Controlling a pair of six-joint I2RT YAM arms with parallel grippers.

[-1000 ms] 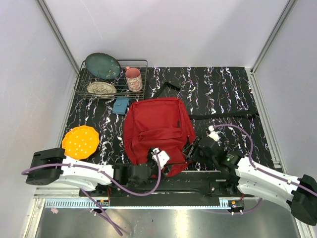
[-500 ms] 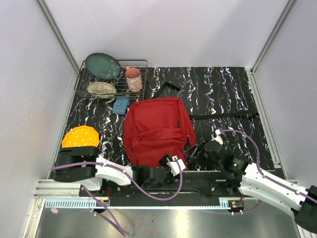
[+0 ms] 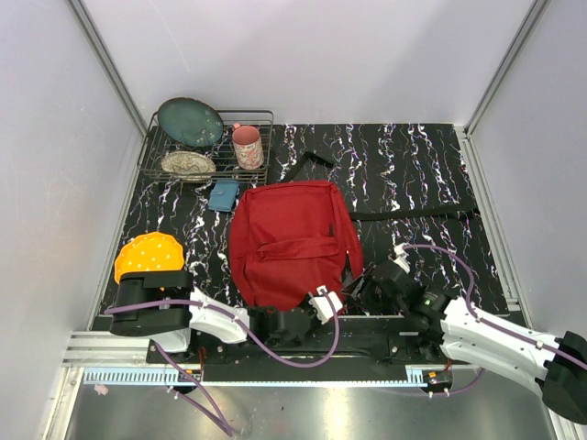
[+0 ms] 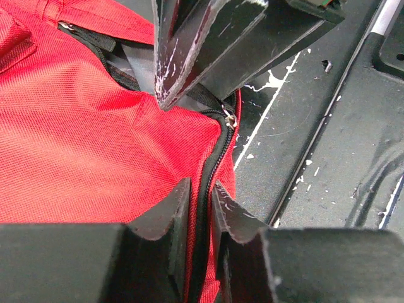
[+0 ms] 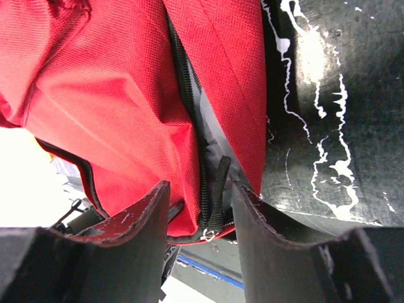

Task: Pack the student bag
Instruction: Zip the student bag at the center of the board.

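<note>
The student bag, a red backpack, lies flat mid-table with its zipped opening toward the arms. My left gripper is at the bag's near edge. In the left wrist view, the left gripper is shut on the red fabric and black zipper seam, and grey lining shows in the gap. My right gripper is at the bag's near right corner. In the right wrist view, the right gripper stands open on both sides of a black zipper pull strap, with gaps on each side.
A wire rack at the back left holds a teal plate, a speckled dish and a pink mug. A blue case lies beside the bag, an orange plate at left. A black strap trails right.
My left gripper slid right along the bag's near edge and closed onto the zipper seam. The right gripper shifted slightly and narrowed a little around the pull strap.
</note>
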